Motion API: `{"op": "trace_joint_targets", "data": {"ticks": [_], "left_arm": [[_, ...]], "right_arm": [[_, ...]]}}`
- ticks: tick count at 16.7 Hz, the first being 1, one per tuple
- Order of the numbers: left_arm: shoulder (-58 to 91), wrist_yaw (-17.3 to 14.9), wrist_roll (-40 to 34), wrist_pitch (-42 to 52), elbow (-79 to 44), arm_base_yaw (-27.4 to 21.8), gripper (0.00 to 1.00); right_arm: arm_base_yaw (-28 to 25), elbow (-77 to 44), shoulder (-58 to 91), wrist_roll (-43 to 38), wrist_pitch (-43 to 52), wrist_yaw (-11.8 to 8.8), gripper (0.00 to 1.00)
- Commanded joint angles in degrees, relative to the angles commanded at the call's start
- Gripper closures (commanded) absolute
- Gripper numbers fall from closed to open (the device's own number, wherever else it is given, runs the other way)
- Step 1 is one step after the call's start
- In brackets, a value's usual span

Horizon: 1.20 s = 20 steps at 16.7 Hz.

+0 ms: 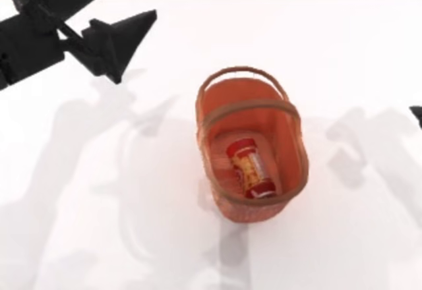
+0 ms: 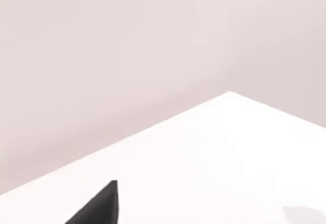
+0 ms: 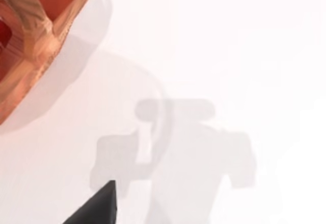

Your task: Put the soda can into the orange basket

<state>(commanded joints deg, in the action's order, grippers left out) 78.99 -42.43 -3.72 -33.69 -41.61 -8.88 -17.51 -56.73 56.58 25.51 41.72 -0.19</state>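
The orange basket (image 1: 298, 146) stands a little right of the table's middle, its brown handle arching across it. The soda can (image 1: 250, 169), red with a yellow band, lies on its side on the basket's bottom. My left gripper (image 1: 137, 46) hovers at the far left of the table, well away from the basket, open with nothing between its fingers. One of those fingers (image 2: 99, 208) shows in the left wrist view over bare table. Only a sliver of my right gripper (image 1: 417, 115) shows at the right edge. The right wrist view has one finger (image 3: 99, 208) and part of the basket (image 3: 30, 35).
White tabletop surrounds the basket on all sides, marked only by grey arm shadows (image 1: 356, 142). The table's far edge meets a pale wall (image 2: 127, 56).
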Motion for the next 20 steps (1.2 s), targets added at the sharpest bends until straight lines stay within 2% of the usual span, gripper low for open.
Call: {"op": "trace_joint_targets", "data": {"ticks": [7,12,16,20], "left_arm": [[-42.33,22.60,-0.34,20.69,23.56,5.96,0.00],[-67.50,35.49,1.76,30.00,35.85,8.80,0.00],[-77.53,41.46,3.41,33.25,40.88,9.85,0.00],[-78.99,42.43,3.72,33.69,41.62,10.03,0.00]], "right_arm": [[-12.10,-44.44,44.29,17.95,30.01,-0.14,0.00],[-18.58,-68.15,66.56,27.59,45.06,0.06,0.00],[-21.40,-78.11,74.88,31.83,51.05,0.42,0.00],[-21.82,-79.50,75.95,32.45,51.87,0.49,0.00]]}}
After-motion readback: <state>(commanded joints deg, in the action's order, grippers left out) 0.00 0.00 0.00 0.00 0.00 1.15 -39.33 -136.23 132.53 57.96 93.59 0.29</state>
